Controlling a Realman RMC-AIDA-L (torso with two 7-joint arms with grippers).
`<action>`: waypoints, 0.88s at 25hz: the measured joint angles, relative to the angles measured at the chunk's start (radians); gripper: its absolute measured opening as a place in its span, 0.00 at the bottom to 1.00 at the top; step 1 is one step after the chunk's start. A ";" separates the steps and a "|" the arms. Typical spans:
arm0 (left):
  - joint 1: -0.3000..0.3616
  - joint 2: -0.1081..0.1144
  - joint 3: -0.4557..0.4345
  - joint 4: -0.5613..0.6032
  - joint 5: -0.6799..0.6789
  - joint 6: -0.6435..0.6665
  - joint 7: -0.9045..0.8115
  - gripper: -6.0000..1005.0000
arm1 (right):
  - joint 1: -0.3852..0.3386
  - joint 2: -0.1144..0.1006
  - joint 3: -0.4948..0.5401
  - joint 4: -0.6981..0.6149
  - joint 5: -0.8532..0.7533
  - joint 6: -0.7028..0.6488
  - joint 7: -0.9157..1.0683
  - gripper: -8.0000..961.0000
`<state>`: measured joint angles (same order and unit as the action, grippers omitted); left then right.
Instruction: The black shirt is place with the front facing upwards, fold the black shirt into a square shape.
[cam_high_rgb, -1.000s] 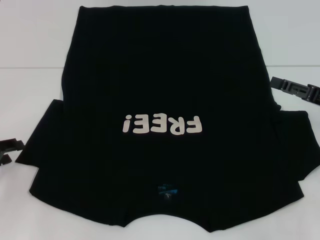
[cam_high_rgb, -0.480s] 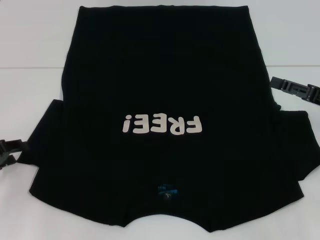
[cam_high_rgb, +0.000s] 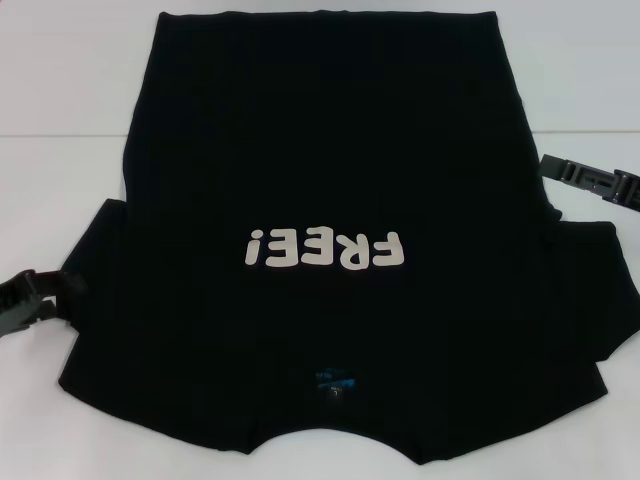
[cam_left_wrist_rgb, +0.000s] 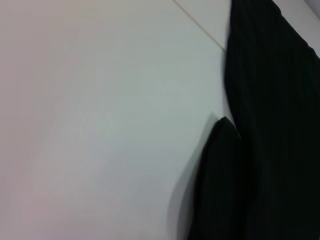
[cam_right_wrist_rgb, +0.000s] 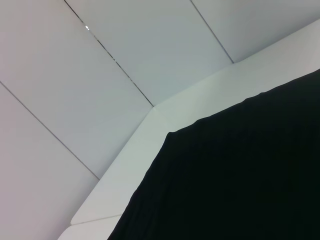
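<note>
Folding the black shirt (cam_high_rgb: 330, 240) into a square would go best if each sleeve was pinched right at its outer hem and carried inward flat, so no wrinkle got trapped under the body. The shirt lay spread face up across the white desk (cam_high_rgb: 60, 90), its cream letters readable from the far side and its collar towards the robot. The left end effector (cam_high_rgb: 28, 298) sat at the edge of the left sleeve, touching or just short of the cloth; it was part open. The right end effector (cam_high_rgb: 592, 180) hung beside the shirt's right side above the sleeve, holding nothing, its opening unclear.
</note>
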<state>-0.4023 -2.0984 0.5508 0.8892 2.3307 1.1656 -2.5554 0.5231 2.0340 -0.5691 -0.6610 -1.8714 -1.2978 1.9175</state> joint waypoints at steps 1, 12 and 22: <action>-0.002 -0.001 0.000 -0.001 -0.001 0.003 0.001 0.58 | 0.000 0.000 0.000 0.000 0.000 0.000 0.000 0.75; -0.032 -0.002 0.003 -0.012 -0.001 0.013 0.012 0.58 | 0.000 -0.001 0.004 -0.002 0.000 -0.001 0.002 0.75; -0.055 0.005 0.003 -0.013 0.002 -0.016 0.009 0.58 | -0.005 -0.003 0.023 0.000 0.000 -0.004 -0.002 0.75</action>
<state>-0.4571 -2.0937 0.5534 0.8760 2.3328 1.1499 -2.5465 0.5185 2.0310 -0.5459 -0.6610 -1.8715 -1.3022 1.9159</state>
